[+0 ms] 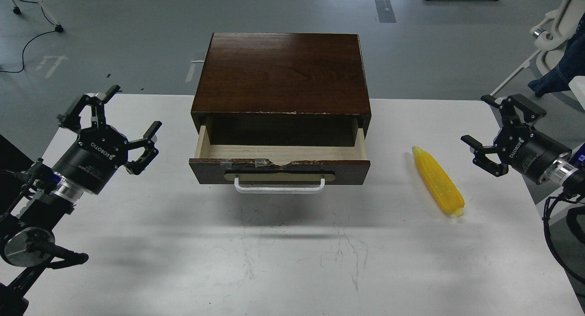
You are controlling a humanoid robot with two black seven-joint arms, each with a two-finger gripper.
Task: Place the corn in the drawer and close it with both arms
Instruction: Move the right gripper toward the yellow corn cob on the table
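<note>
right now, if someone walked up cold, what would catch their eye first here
Most likely the bright yellow corn, lying alone on the white table to the right of the cabinet. Next, the dark wooden cabinet at the centre, its drawer pulled open and empty, with a chipped top edge and a white handle. On either side hang the left gripper and the right gripper, fingers spread, holding nothing.

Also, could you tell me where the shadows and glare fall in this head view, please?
Head view: sharp overall; the drawer throws a soft shadow toward the camera on the white table; mild sheen on the cabinet top; the corn is evenly lit.
</note>
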